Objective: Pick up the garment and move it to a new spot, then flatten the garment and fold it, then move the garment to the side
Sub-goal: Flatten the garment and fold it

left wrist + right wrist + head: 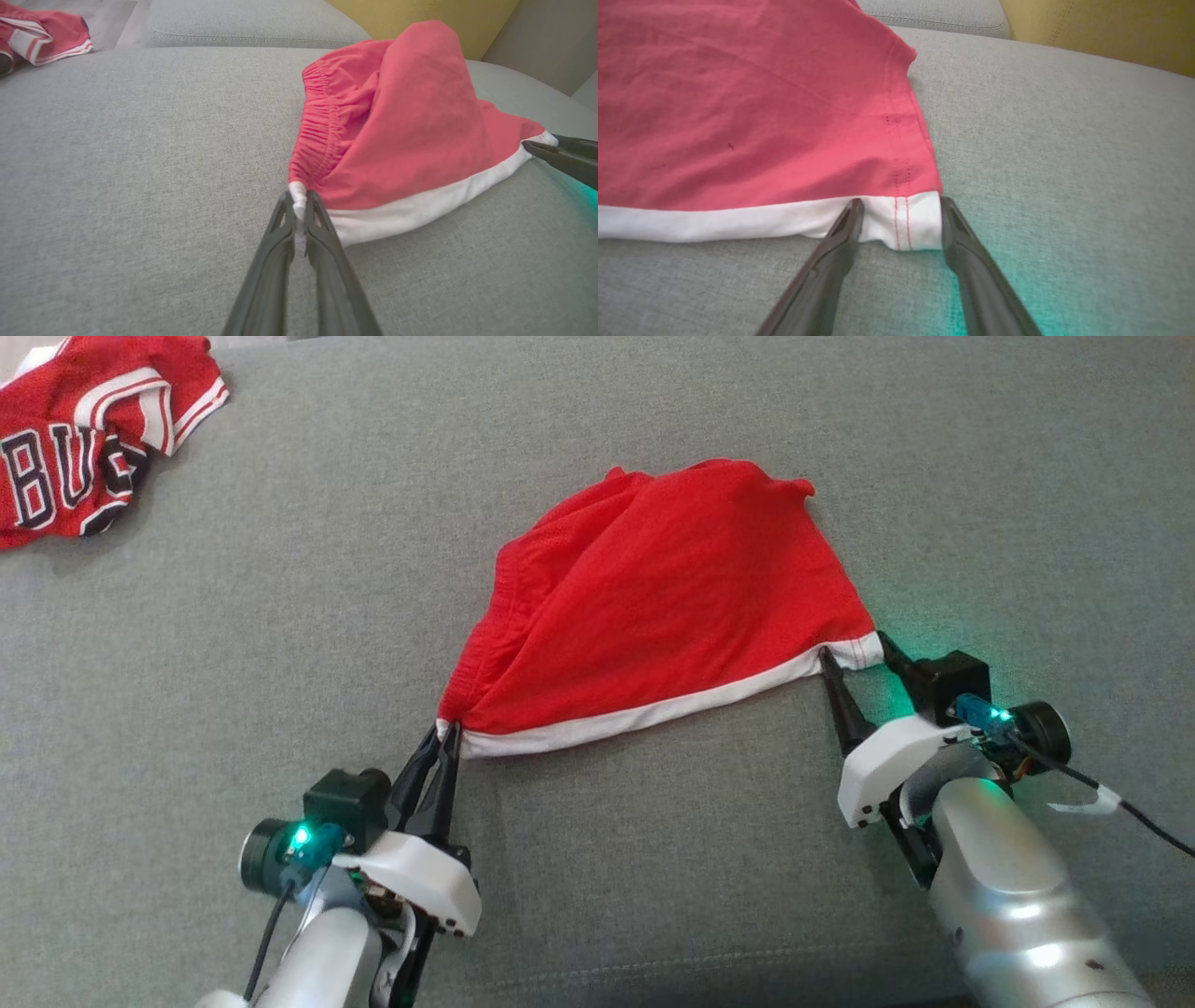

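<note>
So the red shorts (653,607) are lying roughly mid-couch (280,616), bunched up into a sort of tent shape, with the white hem (635,719) along the near edge. The left hand (448,728) is at the hem's left corner and it's clamped tight on it; in the left wrist view you can see the white corner squeezed between the two fingers. The right hand (852,646) is at the hem's right corner, but it isn't gripping. Its fingers are spread wide with the stitched corner sitting between them, one tip on each side. There's also a red jersey (84,439) crumpled well away from the shorts, far off to their left.
</note>
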Controlling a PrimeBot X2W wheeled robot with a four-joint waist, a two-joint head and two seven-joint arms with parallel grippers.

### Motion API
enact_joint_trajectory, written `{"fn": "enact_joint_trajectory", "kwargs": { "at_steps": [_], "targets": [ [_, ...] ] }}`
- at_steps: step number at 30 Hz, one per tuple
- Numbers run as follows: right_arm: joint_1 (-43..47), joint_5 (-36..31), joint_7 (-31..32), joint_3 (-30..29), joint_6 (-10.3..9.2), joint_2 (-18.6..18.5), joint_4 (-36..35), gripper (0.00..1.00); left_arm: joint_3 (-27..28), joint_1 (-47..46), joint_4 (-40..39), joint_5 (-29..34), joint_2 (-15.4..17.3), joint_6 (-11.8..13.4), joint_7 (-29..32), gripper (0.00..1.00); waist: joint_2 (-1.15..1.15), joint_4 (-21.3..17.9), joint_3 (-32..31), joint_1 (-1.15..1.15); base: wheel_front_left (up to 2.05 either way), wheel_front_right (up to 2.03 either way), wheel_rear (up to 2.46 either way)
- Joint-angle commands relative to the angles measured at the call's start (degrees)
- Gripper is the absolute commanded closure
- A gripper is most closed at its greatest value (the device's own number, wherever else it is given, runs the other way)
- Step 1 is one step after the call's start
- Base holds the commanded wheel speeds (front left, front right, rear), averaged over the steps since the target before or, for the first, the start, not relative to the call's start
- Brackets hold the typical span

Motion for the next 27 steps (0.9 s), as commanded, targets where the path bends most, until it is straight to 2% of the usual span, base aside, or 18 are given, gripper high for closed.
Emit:
{"fn": "enact_joint_trajectory", "kwargs": {
  "at_steps": [1, 3, 4, 10, 12, 14, 19, 27],
  "targets": [
    [-1.1, 0.4, -0.6, 1.5, 0.43, -0.1, -0.8, 0.2, 1.6, -1.8, -1.7, -0.4, 0.9, 0.4, -0.6, 1.0, 0.0, 0.0, 0.1, 0.0, 0.0, 0.0, 0.0],
    [-1.5, 0.4, -0.6, 1.8, 0.43, -0.1, -0.3, 0.47, 1.5, -1.9, -1.8, -0.4, 0.9, 0.4, -0.7, 1.0, 0.0, 0.0, 0.2, 0.0, 0.0, 0.0, 0.0],
    [-1.9, 0.4, -0.6, 2.0, 0.43, -0.1, 0.3, 0.53, 1.5, -2.0, -1.8, -0.5, 1.0, 0.4, -0.7, 1.0, 0.0, 0.0, 0.4, 0.0, 0.0, 0.0, 0.0],
    [-2.6, 1.1, -0.6, 2.9, 0.43, -0.1, 1.7, 0.71, 1.4, -2.3, -1.8, -0.7, 1.2, 0.5, -0.7, 1.0, 0.0, 0.1, 0.6, 0.0, 0.0, 0.0, 0.0],
    [-2.6, 1.8, -0.6, 3.2, 0.43, -0.1, 1.3, 0.83, 1.5, -2.4, -2.0, -0.9, 1.2, 0.7, -0.7, 1.0, 0.0, 0.1, 0.5, 0.0, 0.0, 0.0, 0.0],
    [-2.3, 3.1, -0.6, 3.4, 0.43, -0.1, -0.3, 1.0, 1.9, -2.5, -2.7, -1.2, 1.1, 0.8, -0.7, 1.0, 0.0, 0.1, 0.3, 0.0, 0.0, 0.0, 0.0],
    [-1.0, 7.0, -0.6, 4.5, 0.43, -0.1, -7.7, 1.0, 4.6, -2.0, -7.1, -3.2, 0.6, 0.6, -0.8, 1.0, 0.0, -0.5, -1.1, 0.0, 0.0, 0.0, 0.0],
    [1.5, 9.8, -0.6, 6.9, 0.43, -1.1, -26.0, 1.0, 10.0, 0.0, -19.9, -7.4, -0.7, -0.5, -0.8, 1.0, 0.0, -2.1, -5.6, 0.0, 0.0, 0.0, 0.0]
  ]
}}
